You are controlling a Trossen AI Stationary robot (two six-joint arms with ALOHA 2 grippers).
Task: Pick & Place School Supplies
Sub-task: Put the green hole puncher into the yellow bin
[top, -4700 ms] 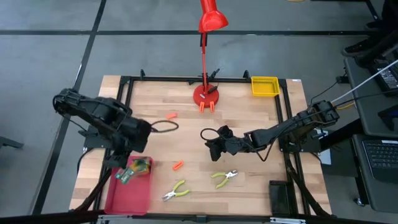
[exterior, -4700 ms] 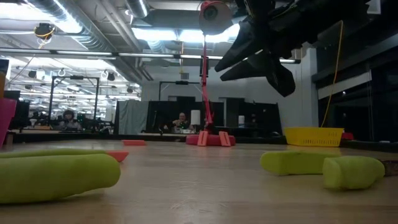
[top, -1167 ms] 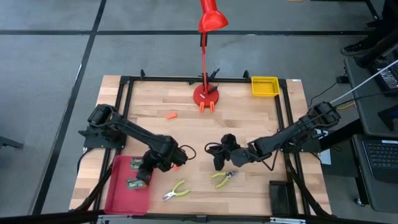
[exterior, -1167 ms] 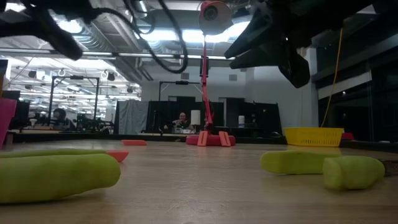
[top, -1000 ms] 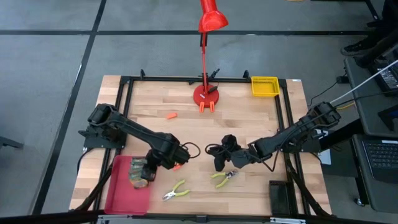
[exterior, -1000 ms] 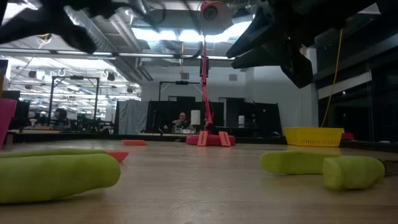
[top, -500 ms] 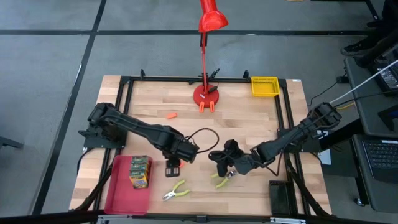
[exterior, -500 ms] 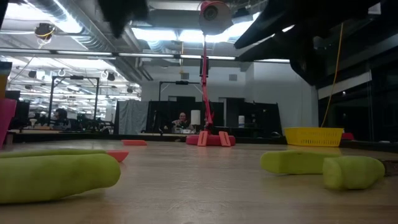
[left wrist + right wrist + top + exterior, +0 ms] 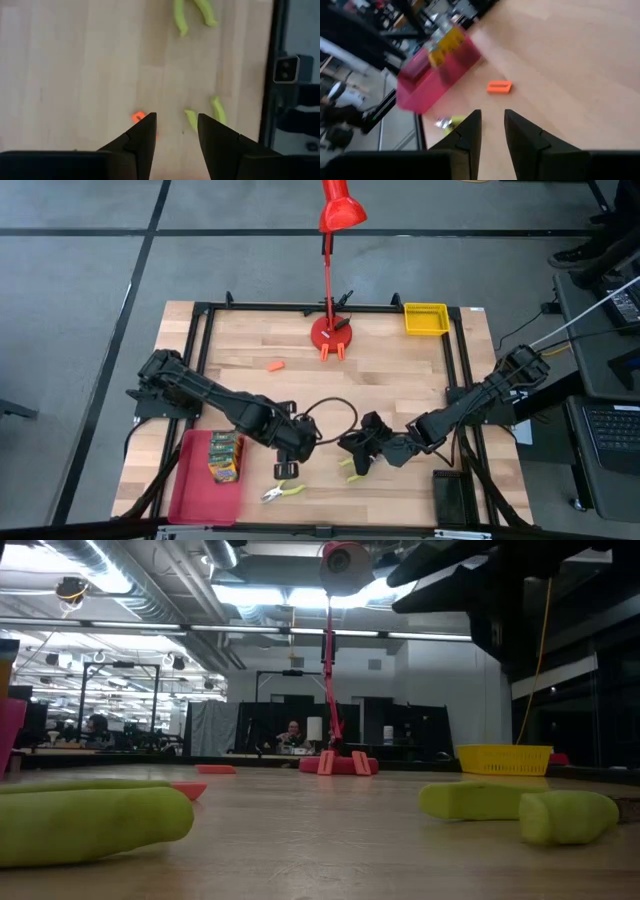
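Three yellow-and-green crayon boxes (image 9: 224, 456) lie stacked in the red tray (image 9: 195, 492) at the table's (image 9: 400, 385) near left corner, and two plier-like tools with yellow-green handles lie along the near edge, one (image 9: 284, 491) left of centre and the other (image 9: 352, 470) near the middle. The left claw (image 9: 288, 467) hovers high above the left tool with its fingers (image 9: 141, 140) parted and empty, a small orange piece (image 9: 138, 117) on the wood below them, while the right claw (image 9: 360, 460) hangs over the middle tool, fingers (image 9: 470, 131) slightly apart and holding nothing. Another orange piece (image 9: 272, 366) lies well apart toward the far left, near the red lamp's base (image 9: 331, 335), with a yellow bin (image 9: 425, 318) at the far right.
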